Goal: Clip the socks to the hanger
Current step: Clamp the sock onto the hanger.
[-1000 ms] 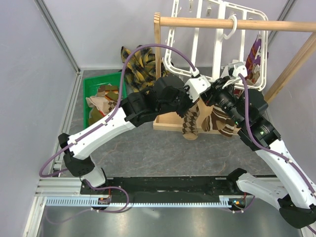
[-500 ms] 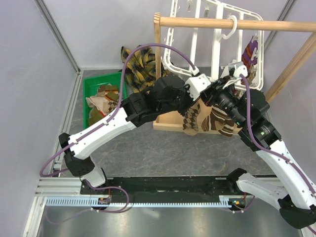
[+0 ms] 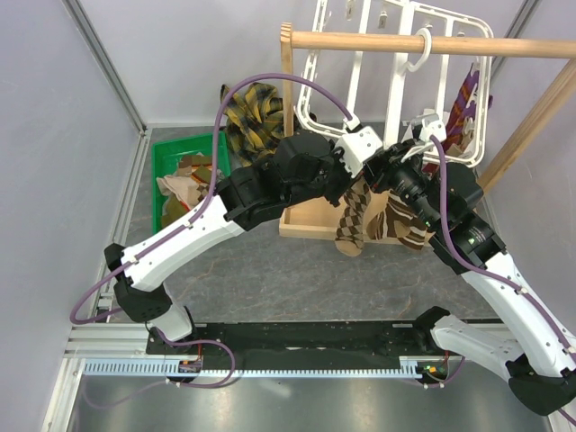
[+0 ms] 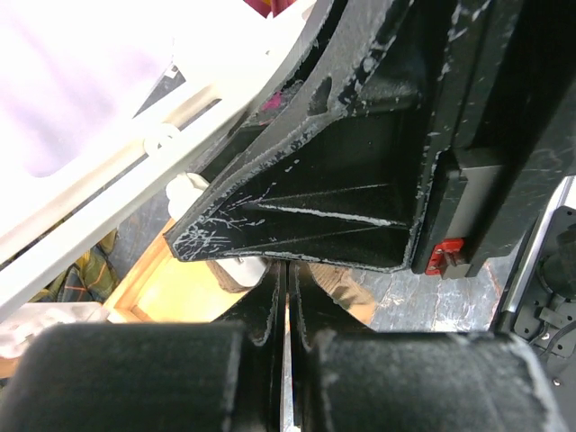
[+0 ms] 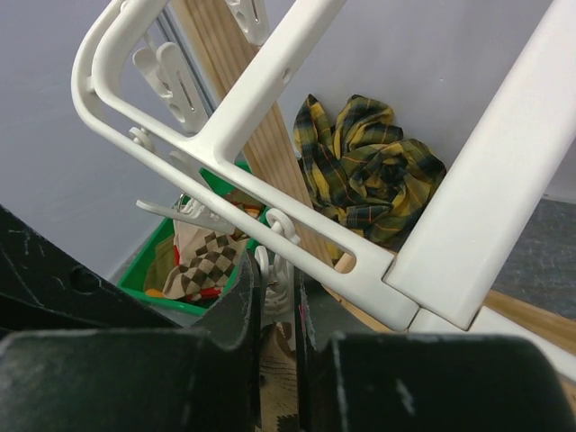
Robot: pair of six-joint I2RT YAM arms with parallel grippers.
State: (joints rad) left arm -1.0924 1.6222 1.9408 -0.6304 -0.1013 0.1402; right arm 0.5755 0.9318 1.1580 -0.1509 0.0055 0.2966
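Top view: left claw [image 3: 365, 178] clenched, right claw [image 3: 393, 169] alongside, both under hanger [image 3: 394, 85]. Argyle sock [image 3: 349, 220] dangles just below left claw, long axis vertical.
Left wrist: fingers [image 4: 263, 304] pressed together; grip on sock unconfirmed.
Right wrist: right claw pinches clip [image 5: 274, 281] at hanger rim.

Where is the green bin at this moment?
In the top view, the green bin sits on the left side, just left of the yellow plaid cloth, with loose socks inside.
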